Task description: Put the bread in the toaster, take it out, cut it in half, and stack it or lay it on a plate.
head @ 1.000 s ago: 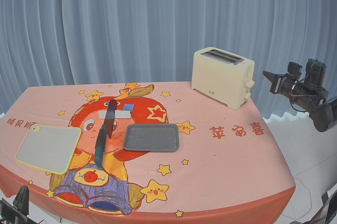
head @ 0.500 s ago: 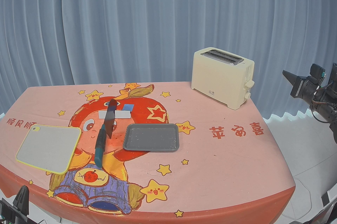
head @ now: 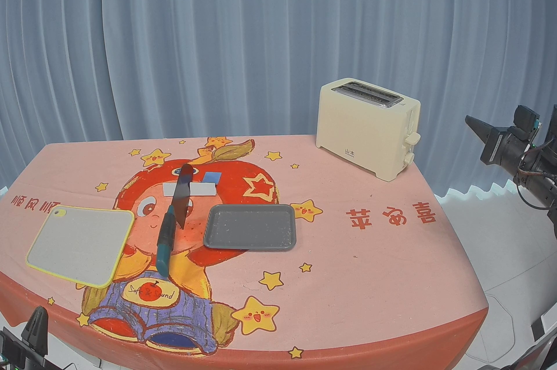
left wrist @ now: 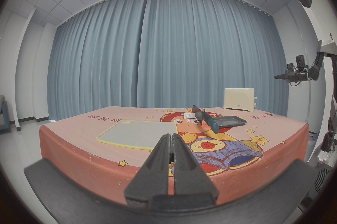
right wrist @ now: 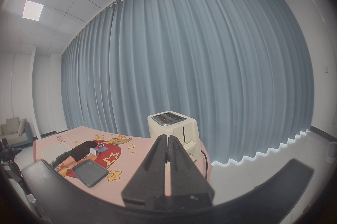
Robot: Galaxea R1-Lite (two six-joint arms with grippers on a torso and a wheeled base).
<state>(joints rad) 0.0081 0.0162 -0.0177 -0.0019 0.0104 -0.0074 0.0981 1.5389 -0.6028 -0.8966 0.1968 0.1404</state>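
A cream two-slot toaster (head: 368,127) stands at the table's far right corner, its slots dark. A grey rectangular plate (head: 250,226) lies mid-table. A knife (head: 172,217) with a teal handle leans on a small white and blue rest (head: 197,188). A grey cutting board (head: 81,243) with a yellow rim lies at the left. My right gripper (head: 471,121) hangs shut in the air off the table's right side, level with the toaster (right wrist: 173,130) and apart from it. My left gripper (left wrist: 172,138) is shut and holds nothing, low in front of the table's near left edge.
The cartoon-printed pink tablecloth (head: 371,266) has bare room on its right and front. Blue curtains close the space behind. The toaster's two knobs (head: 412,139) face the right side. White floor lies beyond the table's right edge.
The right arm swung to the right, away from the toaster, then held almost still. The things on the table and the left gripper have not moved.
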